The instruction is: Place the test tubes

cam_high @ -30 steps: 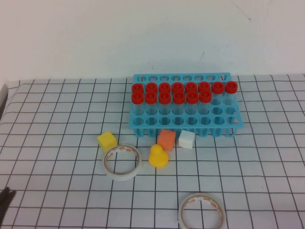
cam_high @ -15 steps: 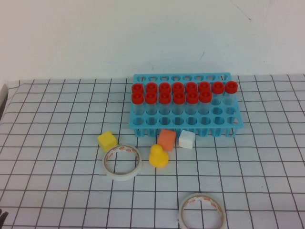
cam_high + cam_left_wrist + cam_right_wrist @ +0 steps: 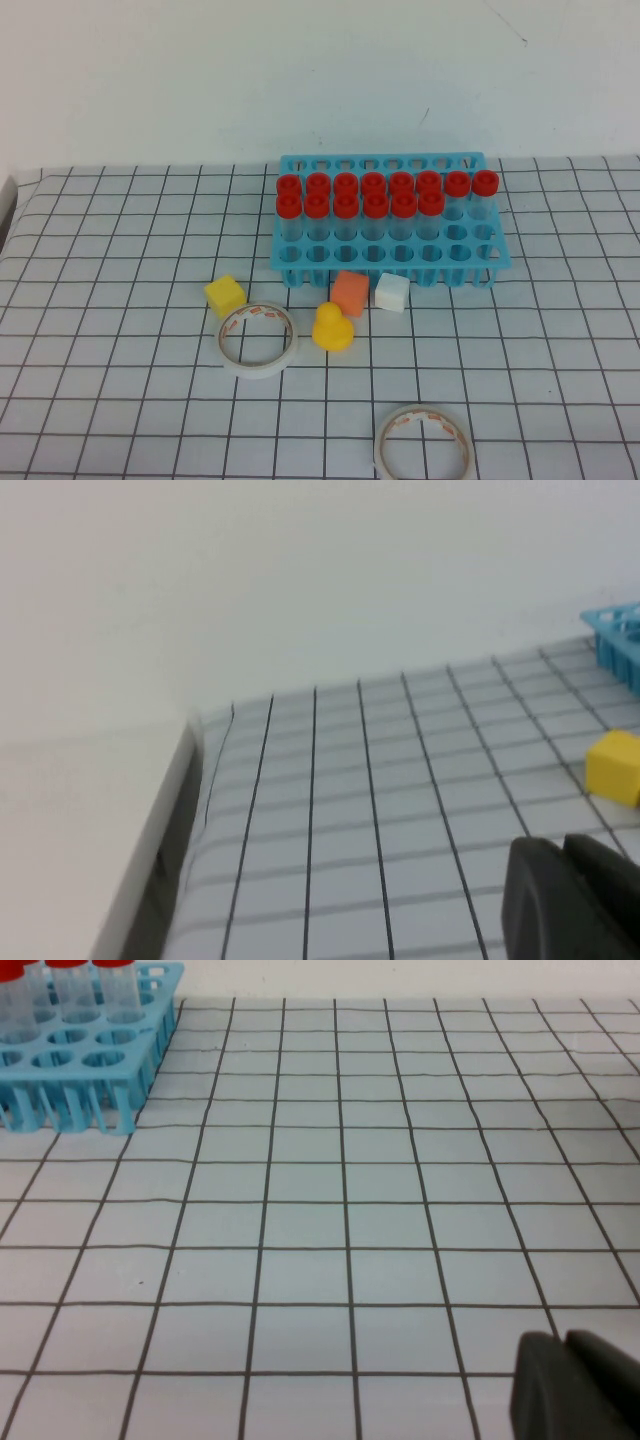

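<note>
Tubes (image 3: 375, 205) stand upright, red caps up, in two rows in the blue rack (image 3: 390, 272) at the far centre-right of the tabletop (image 3: 120, 400). The nearer tube row has its two right-end slots bare. No loose tube in sight. Left gripper (image 3: 563, 860): jaws closed, empty, over the near-left tabletop, with the rack forward and to its right, past the yellow cube (image 3: 615, 765). Right gripper (image 3: 566, 1352): jaws closed, empty, on the near-right side, with the rack forward and to its left. The right arm is probably nearer the bare slots.
</note>
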